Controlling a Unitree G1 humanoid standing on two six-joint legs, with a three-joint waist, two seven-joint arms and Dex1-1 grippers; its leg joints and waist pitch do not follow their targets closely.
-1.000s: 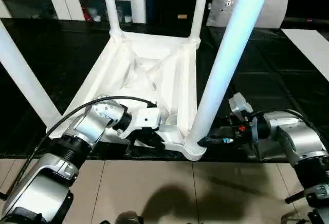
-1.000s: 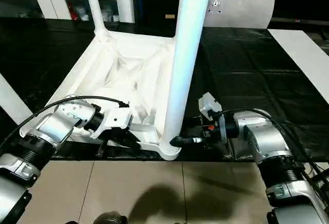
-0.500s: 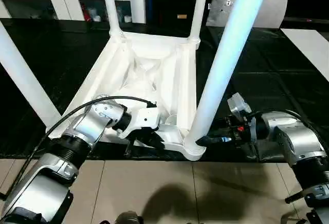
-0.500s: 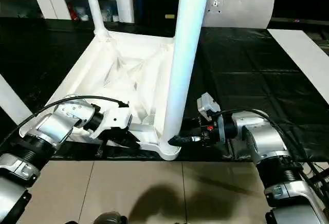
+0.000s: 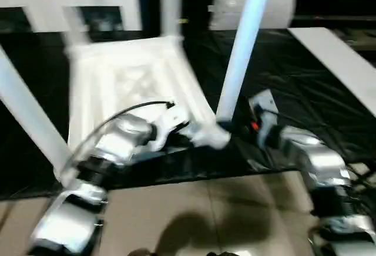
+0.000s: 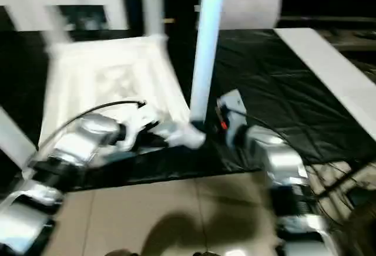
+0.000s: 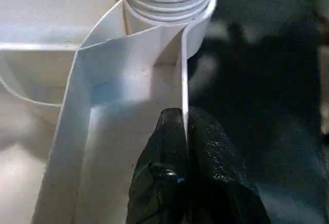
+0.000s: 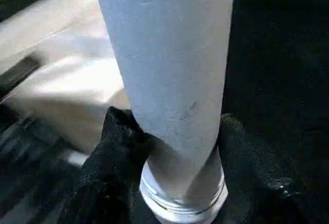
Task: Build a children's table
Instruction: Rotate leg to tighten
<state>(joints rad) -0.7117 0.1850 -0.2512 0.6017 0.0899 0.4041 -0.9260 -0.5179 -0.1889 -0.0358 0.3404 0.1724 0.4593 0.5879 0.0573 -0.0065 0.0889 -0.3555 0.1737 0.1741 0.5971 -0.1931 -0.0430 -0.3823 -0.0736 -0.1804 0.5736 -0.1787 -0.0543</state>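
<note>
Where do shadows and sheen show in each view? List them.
Left eye view: a dark shadow on the tan floor before the robot; pale sheen on the black sheet. Left wrist view: the table is shaded in its hollow beside the left tool. Right wrist view: the leg, gripped by the right tool, darkens toward its base.

Children's table (image 5: 126, 77) upside down on black-covered worktable (image 5: 305, 86), legs up. Left pincer (image 7: 185, 147) clamps its near rim wall beside the corner socket; right pincer (image 8: 172, 142) straddles near-right leg (image 5: 241, 50) base. Cabinets (image 5: 53, 9), pillow (image 5: 252, 6) behind.
</note>
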